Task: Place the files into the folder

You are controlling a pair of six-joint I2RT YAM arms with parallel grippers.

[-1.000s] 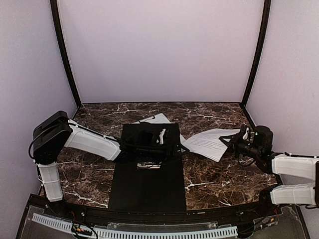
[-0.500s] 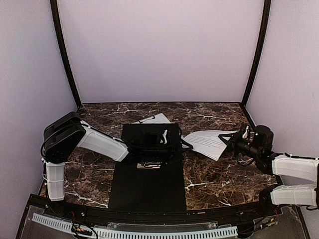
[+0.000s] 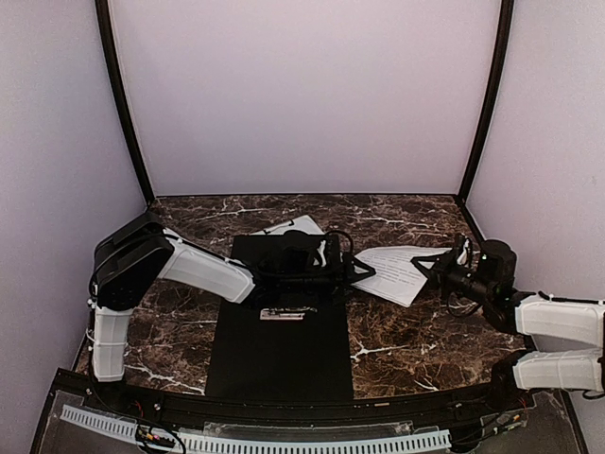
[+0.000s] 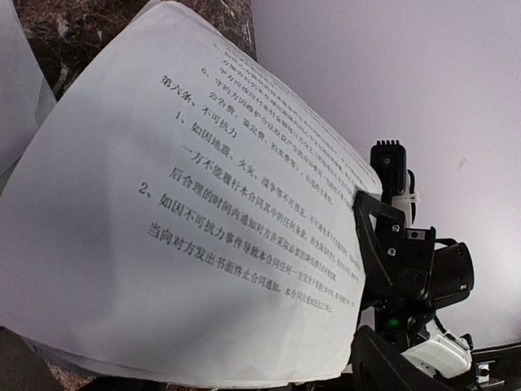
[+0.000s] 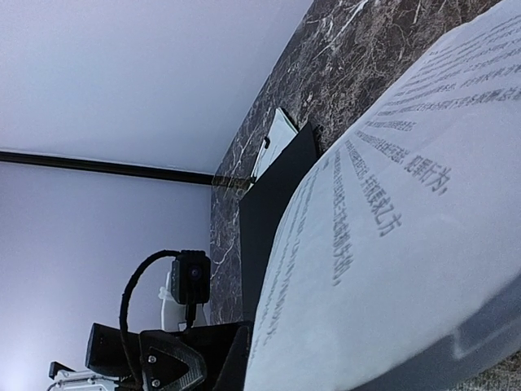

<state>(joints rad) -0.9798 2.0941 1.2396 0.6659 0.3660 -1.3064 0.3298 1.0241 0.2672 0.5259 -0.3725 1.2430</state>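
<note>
Black inside upward, the folder (image 3: 279,355) is laid open on the worktop (image 3: 406,331). Beside it, a stack of sheets is held raised by the clenched right fingers (image 4: 374,244); the left fingers (image 3: 357,274) are spread, released. Another sheet (image 3: 302,225) is seen behind the folder.

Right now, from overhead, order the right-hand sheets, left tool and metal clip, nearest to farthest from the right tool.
1. Right-hand sheets, gripped by the right tool.
2. Left tool, at those sheets' left edge.
3. Metal clip, mid-table.
</note>
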